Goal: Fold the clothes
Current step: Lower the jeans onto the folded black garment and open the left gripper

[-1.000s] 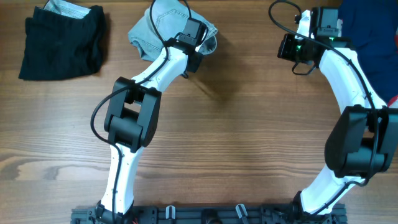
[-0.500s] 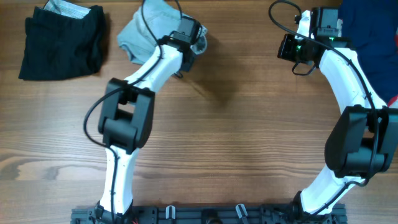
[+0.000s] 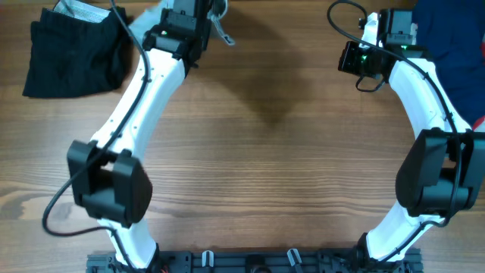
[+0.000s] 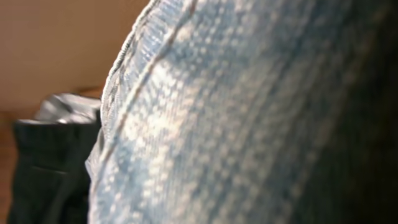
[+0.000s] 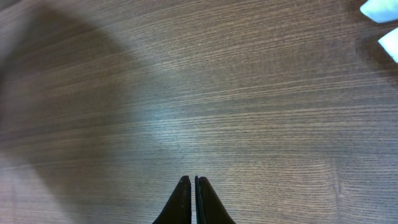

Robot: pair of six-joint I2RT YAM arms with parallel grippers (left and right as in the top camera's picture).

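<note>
My left gripper (image 3: pixel 214 23) is up at the 12 o'clock edge of the table (image 3: pixel 288 152). Its camera sees almost nothing but the shorts (image 4: pixel 249 112), pale denim with a stitched hem right at the lens (fingers hidden, so I cannot tell their spread). A black bag stands at 10 o'clock. My right gripper (image 5: pixel 194 198), at 1 o'clock, is pinched closed on nothing above the table.

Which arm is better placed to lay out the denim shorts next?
Left. The denim shorts fill its wrist view, apparently in its jaws; the right arm has its jaws shut over bare table.
</note>
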